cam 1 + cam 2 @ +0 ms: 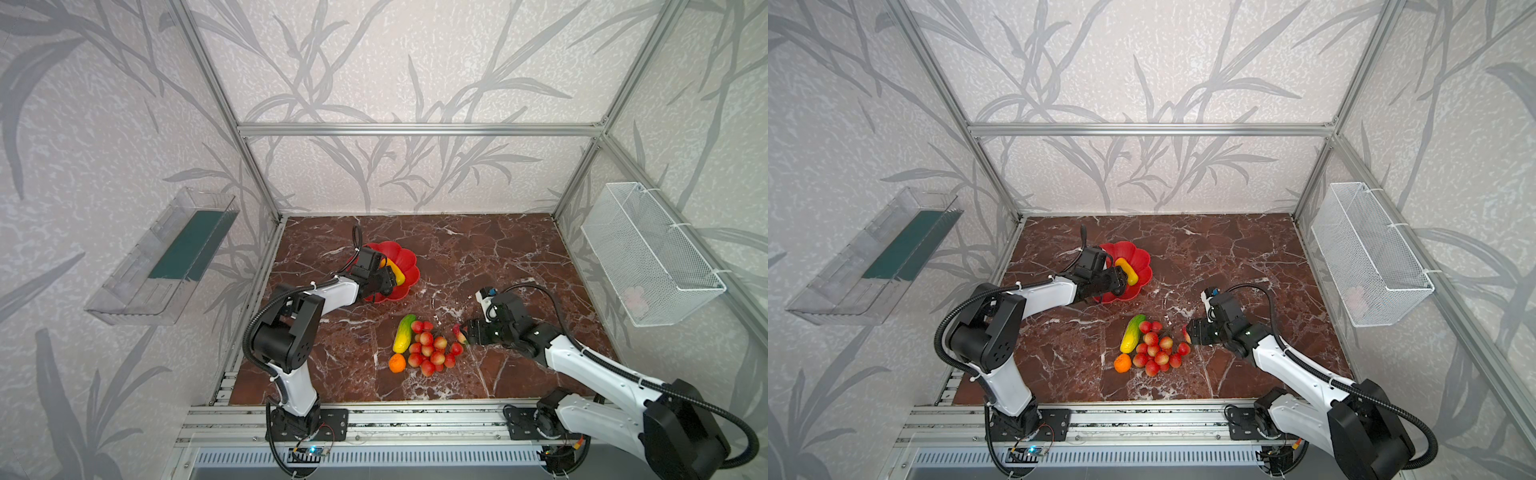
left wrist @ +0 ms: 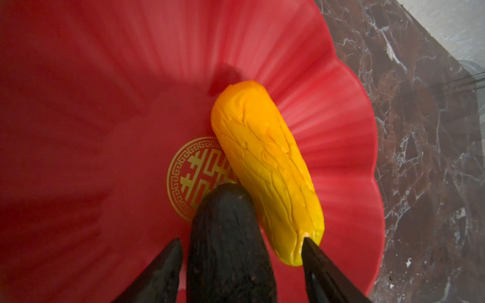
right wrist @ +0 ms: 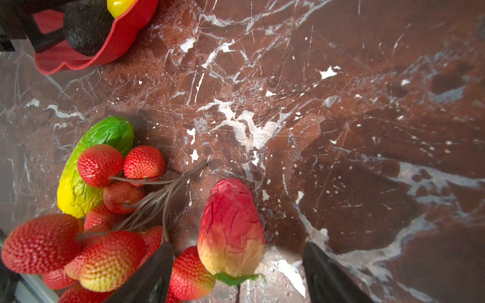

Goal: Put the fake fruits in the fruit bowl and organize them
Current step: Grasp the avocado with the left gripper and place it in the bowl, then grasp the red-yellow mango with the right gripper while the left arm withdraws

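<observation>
The red scalloped fruit bowl (image 1: 409,259) (image 1: 1142,257) (image 2: 341,131) holds a yellow-orange oblong fruit (image 1: 398,274) (image 2: 265,168) and, beside it, a blackish oval fruit (image 2: 225,241) (image 3: 86,28). My left gripper (image 2: 242,240) (image 1: 390,279) is open over the bowl, with a gap between each finger and the blackish fruit. On the marble lie a green-yellow oblong fruit (image 1: 404,333) (image 3: 89,168), a small orange (image 1: 397,363) and a bunch of red berries (image 1: 432,349) (image 3: 99,165). My right gripper (image 3: 239,245) (image 1: 464,332) is open and straddles the pink-red strawberry (image 3: 231,228) without touching it.
A clear plastic tray (image 1: 162,257) hangs on the left wall and a white wire basket (image 1: 648,253) on the right wall. Aluminium posts stand at the back corners, and a rail (image 1: 415,419) runs along the front edge. The berry bunch lies right beside the strawberry.
</observation>
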Robot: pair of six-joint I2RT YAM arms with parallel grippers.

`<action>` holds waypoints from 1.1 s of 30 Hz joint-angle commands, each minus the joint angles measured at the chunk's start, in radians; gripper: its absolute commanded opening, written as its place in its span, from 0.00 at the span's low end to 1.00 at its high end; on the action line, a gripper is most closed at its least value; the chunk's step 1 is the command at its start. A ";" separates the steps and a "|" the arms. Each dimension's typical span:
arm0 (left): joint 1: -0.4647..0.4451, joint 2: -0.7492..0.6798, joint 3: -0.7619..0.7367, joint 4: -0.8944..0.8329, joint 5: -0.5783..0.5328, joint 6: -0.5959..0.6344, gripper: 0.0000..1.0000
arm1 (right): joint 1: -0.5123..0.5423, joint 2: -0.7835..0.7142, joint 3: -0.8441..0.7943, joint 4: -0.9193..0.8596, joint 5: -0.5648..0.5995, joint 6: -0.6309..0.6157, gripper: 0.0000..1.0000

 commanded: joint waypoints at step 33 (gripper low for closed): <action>0.005 -1.721 -0.836 -0.329 -0.277 -0.234 0.90 | 0.054 0.397 0.475 0.150 0.035 -0.113 0.26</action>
